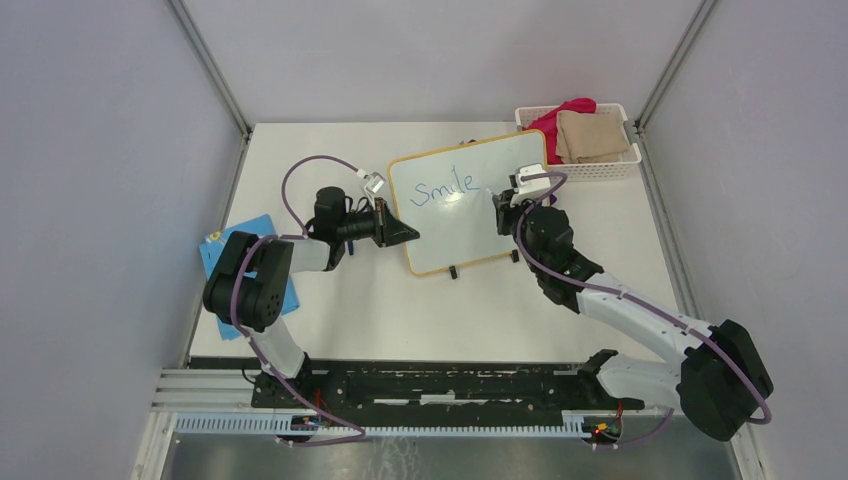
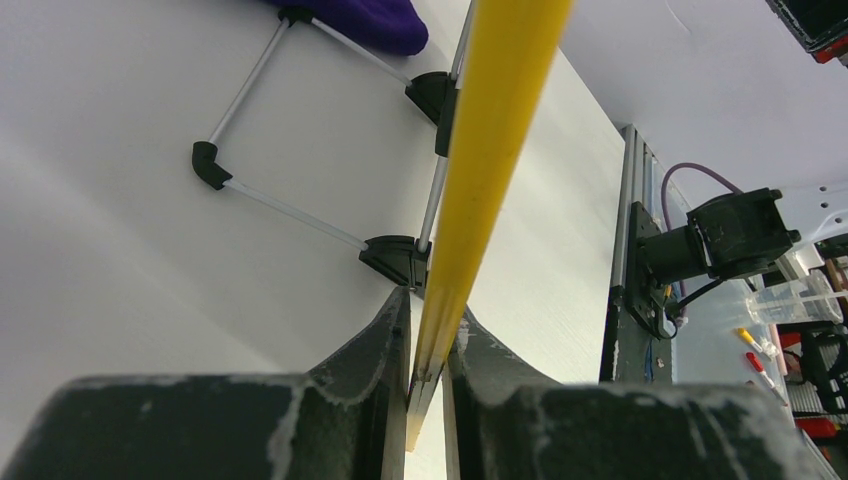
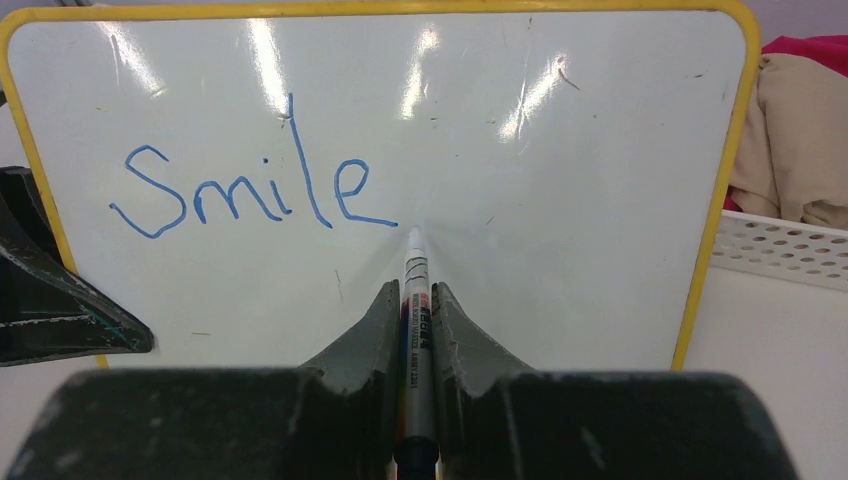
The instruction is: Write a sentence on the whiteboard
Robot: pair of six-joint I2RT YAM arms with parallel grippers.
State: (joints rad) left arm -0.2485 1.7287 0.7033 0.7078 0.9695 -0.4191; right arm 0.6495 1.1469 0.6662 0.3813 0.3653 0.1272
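Marker [image 3: 417,335] pinched tight in right claw [image 3: 415,290], tip looks to be touching whiteboard [image 3: 580,180] dead ahead. Sentence [image 3: 245,190] so far just "Smile", up and left of claw, tail of e ending right at tip. Left claw [image 2: 432,312] clamped narrow on board's yellow frame, bracing it. My take: one word only, more writing to go. I'd go light on pressure, lift clean before shifting, start next stroke with clear gap. Don't loosen left or board slides.
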